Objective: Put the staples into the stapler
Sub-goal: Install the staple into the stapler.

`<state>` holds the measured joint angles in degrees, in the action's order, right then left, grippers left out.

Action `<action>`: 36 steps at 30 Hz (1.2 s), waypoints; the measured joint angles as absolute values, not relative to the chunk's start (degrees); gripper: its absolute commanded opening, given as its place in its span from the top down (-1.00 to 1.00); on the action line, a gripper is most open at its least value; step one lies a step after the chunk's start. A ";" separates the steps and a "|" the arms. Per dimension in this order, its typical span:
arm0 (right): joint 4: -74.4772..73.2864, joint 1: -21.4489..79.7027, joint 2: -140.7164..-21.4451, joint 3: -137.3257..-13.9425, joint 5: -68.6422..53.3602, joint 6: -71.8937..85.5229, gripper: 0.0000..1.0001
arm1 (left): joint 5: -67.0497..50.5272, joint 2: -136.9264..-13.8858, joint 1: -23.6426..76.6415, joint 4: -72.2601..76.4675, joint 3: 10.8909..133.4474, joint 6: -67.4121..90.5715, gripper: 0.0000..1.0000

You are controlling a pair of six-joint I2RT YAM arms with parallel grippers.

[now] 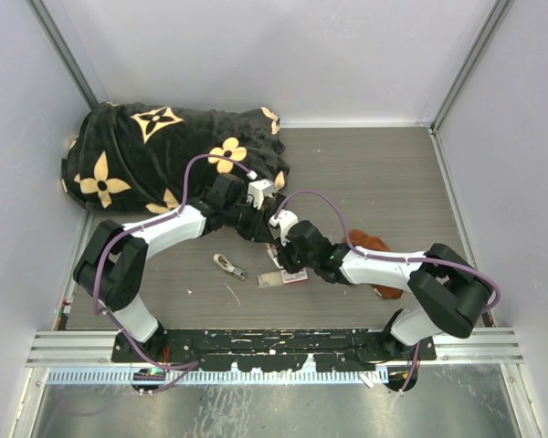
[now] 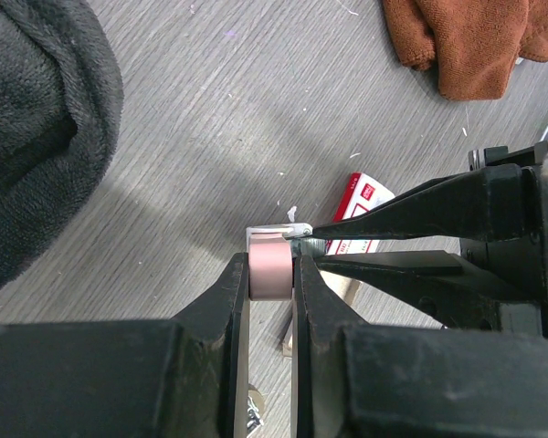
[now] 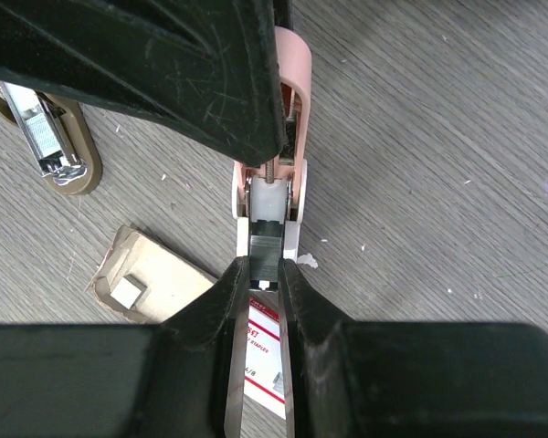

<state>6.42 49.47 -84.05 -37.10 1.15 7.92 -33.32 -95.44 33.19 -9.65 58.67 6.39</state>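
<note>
Near the left pincer's (image 2: pixel 270 274) stapler (image 2: pixel 272 265), red-labelled staple box (image 2: pixel 363 203), small block of staples showing.

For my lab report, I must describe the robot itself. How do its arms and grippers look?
The left arm and right arm have white segments between bulky black joints. A purple cable loops along each. The fingers are black, tapered and lightly scratched.
</note>
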 measured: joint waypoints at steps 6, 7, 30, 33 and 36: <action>6.48 49.47 -84.07 -37.10 1.45 7.90 0.77 | -33.23 -95.44 33.19 -9.61 58.65 6.42 0.99; 6.52 49.47 -84.16 -37.10 1.45 7.90 0.76 | -33.21 -95.44 33.19 -9.61 58.65 6.42 0.99; 7.92 49.47 -84.90 -37.10 1.63 7.88 0.36 | -31.05 -95.46 32.99 -9.61 58.26 6.39 0.99; 7.90 49.47 -84.90 -37.10 1.65 7.90 0.30 | -30.81 -95.46 32.99 -9.61 58.19 6.39 0.99; 7.86 49.47 -84.90 -37.10 1.65 7.88 0.24 | -30.65 -95.46 32.99 -9.61 58.15 6.39 1.00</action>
